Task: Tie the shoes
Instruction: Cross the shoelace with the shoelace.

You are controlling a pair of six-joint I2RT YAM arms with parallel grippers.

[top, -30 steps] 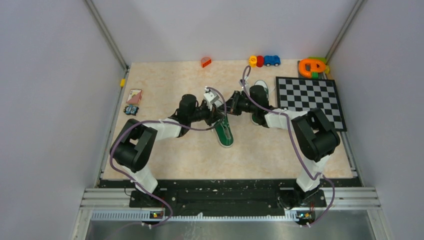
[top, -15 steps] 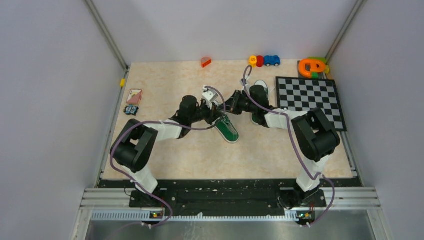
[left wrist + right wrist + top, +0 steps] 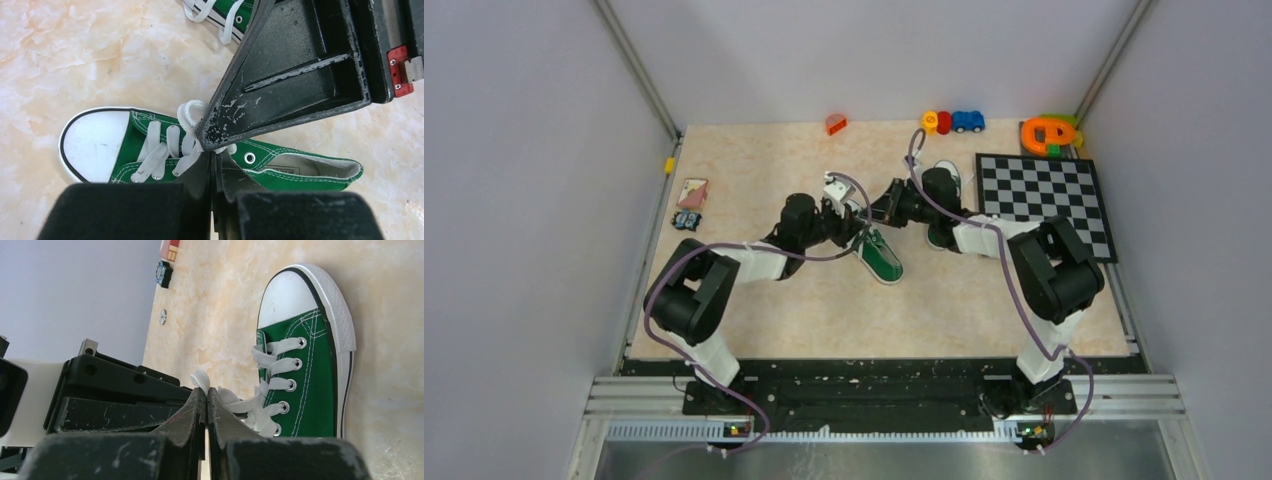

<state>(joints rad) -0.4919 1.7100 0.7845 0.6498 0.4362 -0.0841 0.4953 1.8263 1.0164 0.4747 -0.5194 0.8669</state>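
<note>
A green shoe (image 3: 881,259) with a white toe cap (image 3: 92,145) lies at mid-table, toe toward the far left. Its white laces (image 3: 162,150) run up to both grippers, which meet above its tongue. My left gripper (image 3: 215,154) is shut with a lace strand pinched at its tips. My right gripper (image 3: 206,389) is shut on a small white lace loop (image 3: 201,378); its black finger (image 3: 285,85) crosses the left wrist view. The second shoe (image 3: 945,176) stands behind the right arm, mostly hidden; its laces (image 3: 220,12) show at the top of the left wrist view.
A checkerboard (image 3: 1045,198) lies at the right. Toy cars (image 3: 954,122), an orange-green toy (image 3: 1048,133) and an orange piece (image 3: 835,124) sit along the back edge. Cards (image 3: 692,190) and a small dark item (image 3: 687,219) rest at the left.
The shoe's heel end has swung toward the right and shifted a little toward the back. Both grippers stayed shut and the left one drew slightly backward.
</note>
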